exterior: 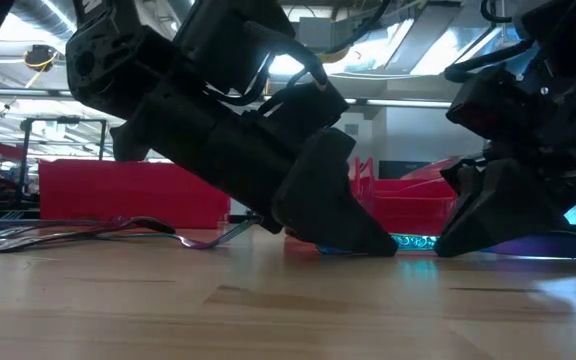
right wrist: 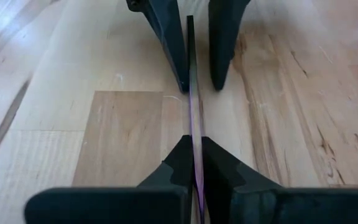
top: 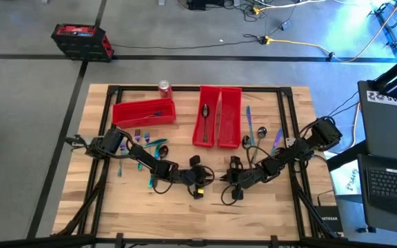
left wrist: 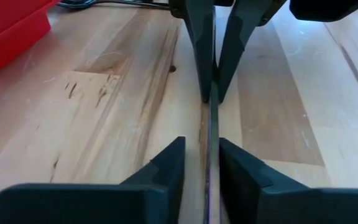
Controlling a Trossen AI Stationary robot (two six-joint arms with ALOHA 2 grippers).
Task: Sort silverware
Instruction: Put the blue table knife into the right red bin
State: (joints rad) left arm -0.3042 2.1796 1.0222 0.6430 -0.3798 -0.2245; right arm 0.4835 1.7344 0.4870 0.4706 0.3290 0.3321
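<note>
Right tool (right wrist: 193, 163): clamped on a slender utensil (right wrist: 192, 81), low over the bench (top: 185, 207).
Left tool (left wrist: 202, 163): astride the same utensil; grip cannot be told.

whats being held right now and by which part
A thin piece of silverware, edge-on. The right gripper is shut on one end; the left gripper straddles the other end, not clearly clamped. Which utensil cannot be told.
</note>
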